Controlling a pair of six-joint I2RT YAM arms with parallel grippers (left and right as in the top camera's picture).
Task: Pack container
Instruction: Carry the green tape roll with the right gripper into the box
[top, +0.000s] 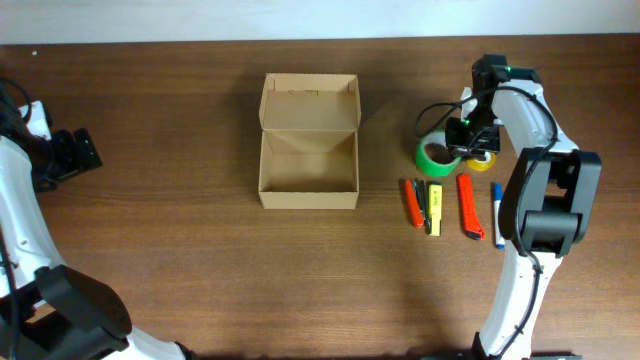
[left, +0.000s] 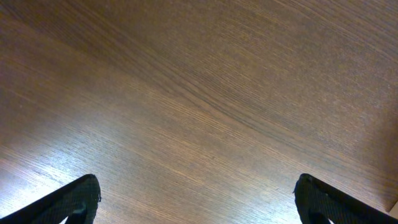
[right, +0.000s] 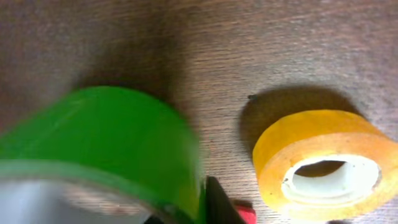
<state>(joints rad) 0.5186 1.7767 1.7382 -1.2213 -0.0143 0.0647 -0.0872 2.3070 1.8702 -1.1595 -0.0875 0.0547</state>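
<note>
Green tape roll fills the left half of the right wrist view, blurred and very close. One dark finger of the right end effector lies against the roll's outer wall. The jaws are closing on the roll's wall. Just to the right, apart from the green one, a yellow tape roll lies flat on the wooden bench with its pale core showing.

From overhead, both rolls sit at the right of the bench, the green one nearer the middle, and the right arm reaches over them from the near edge. Closer to that edge lies a short row of slim things, roughly parallel: an orange cutter, a dark tool touching a yellow tool, a second orange cutter, and a blue-and-white pen.

The container stands in the middle of the bench, well apart from the rolls and to their left. It is open, its hinged flap folded back along the far side.

At the far left, the left end effector hangs over bare wood with its fingers spread wide and nothing between them.
</note>
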